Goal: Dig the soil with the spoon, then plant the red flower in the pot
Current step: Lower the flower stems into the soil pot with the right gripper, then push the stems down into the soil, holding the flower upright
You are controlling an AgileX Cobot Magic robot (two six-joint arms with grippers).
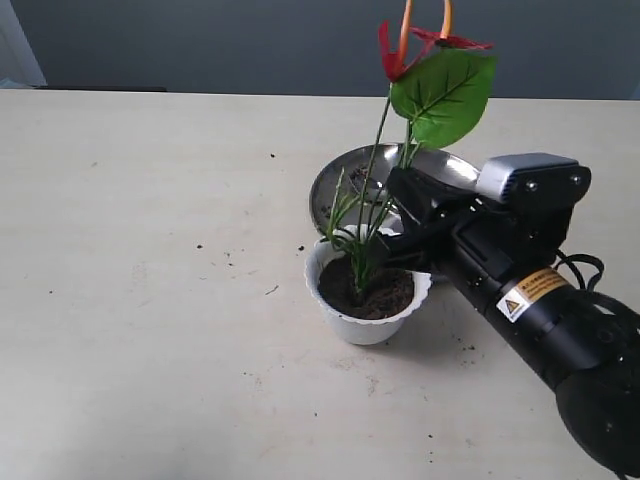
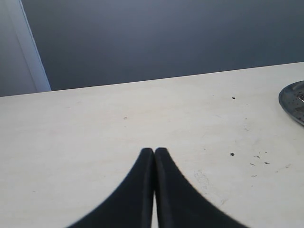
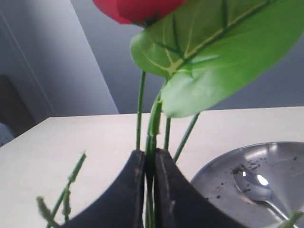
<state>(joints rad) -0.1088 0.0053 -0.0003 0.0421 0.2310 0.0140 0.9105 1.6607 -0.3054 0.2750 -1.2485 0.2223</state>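
The red flower (image 1: 440,70) stands upright with its stems going down into the dark soil (image 1: 366,292) of the white scalloped pot (image 1: 362,322). My right gripper (image 1: 392,222) is shut on the green stems just above the pot; in the right wrist view the stems (image 3: 151,128) run between its black fingers (image 3: 164,190), with the leaf (image 3: 209,61) and a red bloom (image 3: 135,8) above. The spoon (image 3: 256,187) lies in the steel plate. My left gripper (image 2: 154,151) is shut with nothing in it, over bare table, and does not show in the exterior view.
A flat round steel plate (image 1: 340,185) with soil crumbs sits just behind the pot, partly hidden by my right arm (image 1: 540,300). Soil specks are scattered on the beige table (image 1: 150,250) around the pot. The plate's rim (image 2: 292,102) shows in the left wrist view.
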